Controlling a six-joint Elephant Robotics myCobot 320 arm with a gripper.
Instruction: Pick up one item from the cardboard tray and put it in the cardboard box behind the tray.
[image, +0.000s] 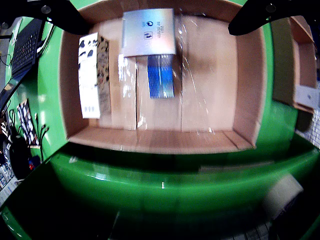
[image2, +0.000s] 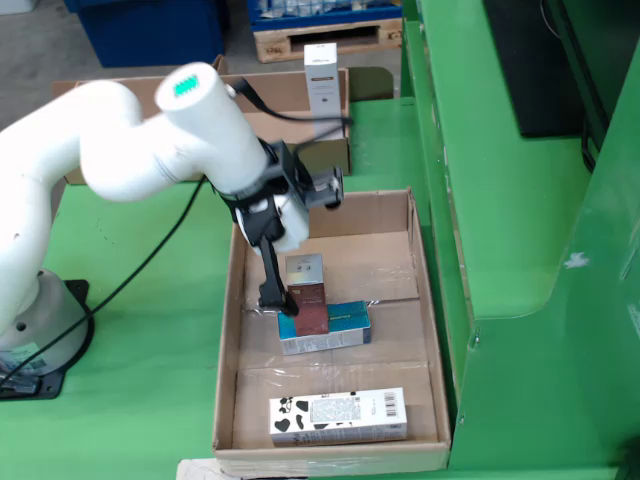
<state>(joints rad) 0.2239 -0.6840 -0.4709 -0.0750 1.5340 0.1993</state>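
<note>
Side view: cardboard tray (image2: 425, 300) holds three items, arm above it. Cardboard box (image2: 345, 130) behind tray. Silver-blue box (image: 150, 35) mid-tray, under gripper (image: 155, 12); jaws spread wide, empty. Nothing picked yet, all steps remain.

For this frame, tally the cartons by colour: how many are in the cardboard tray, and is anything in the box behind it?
White carton with black cow spots: 1, in the tray
Blue carton: 1, in the tray
Silver-topped carton: 1, resting on the blue carton
Plain white carton: 1, upright in the box behind
Total: 4 cartons, 3 of them in the tray
</note>
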